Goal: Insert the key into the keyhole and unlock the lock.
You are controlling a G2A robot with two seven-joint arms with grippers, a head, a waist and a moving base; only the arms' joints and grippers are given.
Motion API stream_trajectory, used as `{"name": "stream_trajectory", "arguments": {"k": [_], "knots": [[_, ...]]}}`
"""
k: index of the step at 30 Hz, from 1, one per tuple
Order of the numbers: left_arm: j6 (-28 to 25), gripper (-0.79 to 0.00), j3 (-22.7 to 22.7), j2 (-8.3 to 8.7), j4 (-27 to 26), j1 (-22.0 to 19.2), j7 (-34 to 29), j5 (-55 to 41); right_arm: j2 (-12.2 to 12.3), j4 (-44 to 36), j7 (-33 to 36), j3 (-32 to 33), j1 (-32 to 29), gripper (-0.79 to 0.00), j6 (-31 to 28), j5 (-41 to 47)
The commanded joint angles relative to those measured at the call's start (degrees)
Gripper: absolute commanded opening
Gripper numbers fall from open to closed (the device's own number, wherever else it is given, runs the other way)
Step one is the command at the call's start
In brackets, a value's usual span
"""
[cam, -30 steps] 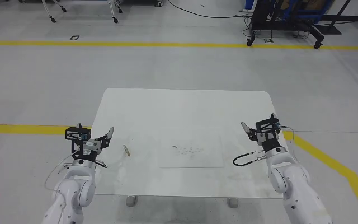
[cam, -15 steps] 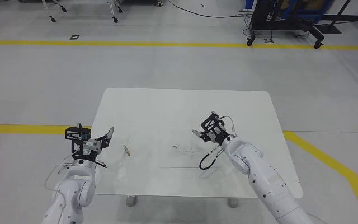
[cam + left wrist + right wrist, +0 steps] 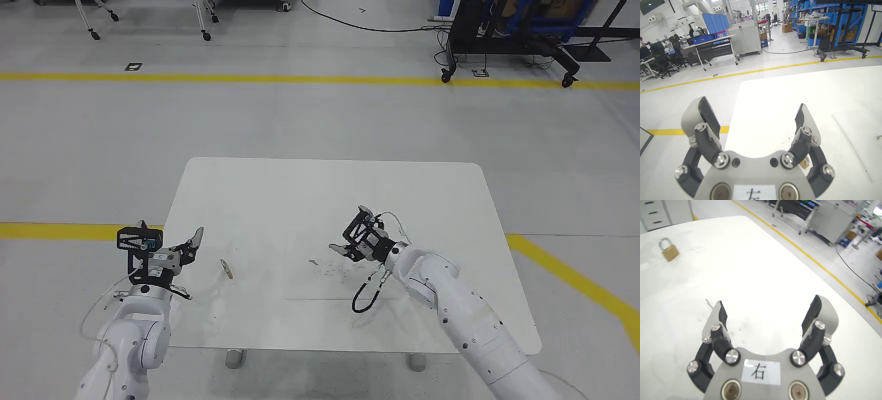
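Key (image 3: 708, 303) near right gripper's (image 3: 768, 300) parted fingers (image 3: 723, 314)

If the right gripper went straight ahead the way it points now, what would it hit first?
Likely the bare table top, since the right gripper tilts down toward it. The key lies just off to one side, the padlock farther off, neither in line.

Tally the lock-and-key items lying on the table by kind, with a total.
Padlock: 1
Key: 1
Total: 2
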Motion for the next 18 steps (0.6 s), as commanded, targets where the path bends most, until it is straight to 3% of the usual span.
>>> {"name": "stream_trajectory", "arguments": {"k": [1,4,6,7,8,9,16,18], "knots": [[0.00,0.000,0.00,0.00,0.00,0.00,0.00,0.00,-0.40,5.90,-4.35,-2.11,4.19,0.000,-11.96,2.20],[0.00,0.000,0.00,0.00,0.00,0.00,0.00,0.00,-2.05,14.20,-6.92,-7.25,10.40,0.000,-17.33,1.38],[0.00,0.000,0.00,0.00,0.00,0.00,0.00,0.00,-2.98,17.84,-6.11,-9.24,12.64,-0.037,-15.72,0.73],[0.00,0.000,0.00,0.00,0.00,0.00,0.00,0.00,-3.54,19.53,-5.25,-10.32,13.65,-0.366,-15.05,0.98],[0.00,0.000,0.00,0.00,0.00,0.00,0.00,0.00,-4.03,20.85,-4.80,-11.24,14.60,-0.449,-15.17,1.42],[0.00,0.000,0.00,0.00,0.00,0.00,0.00,0.00,-4.41,22.18,-4.20,-11.96,15.53,-0.480,-14.87,1.20],[0.00,0.000,0.00,0.00,0.00,0.00,0.00,0.00,-6.83,28.43,-3.29,-16.69,19.45,-0.419,-16.88,0.91],[0.00,0.000,0.00,0.00,0.00,0.00,0.00,0.00,-7.53,30.64,-3.79,-17.63,20.74,-0.456,-19.06,1.89]]}}
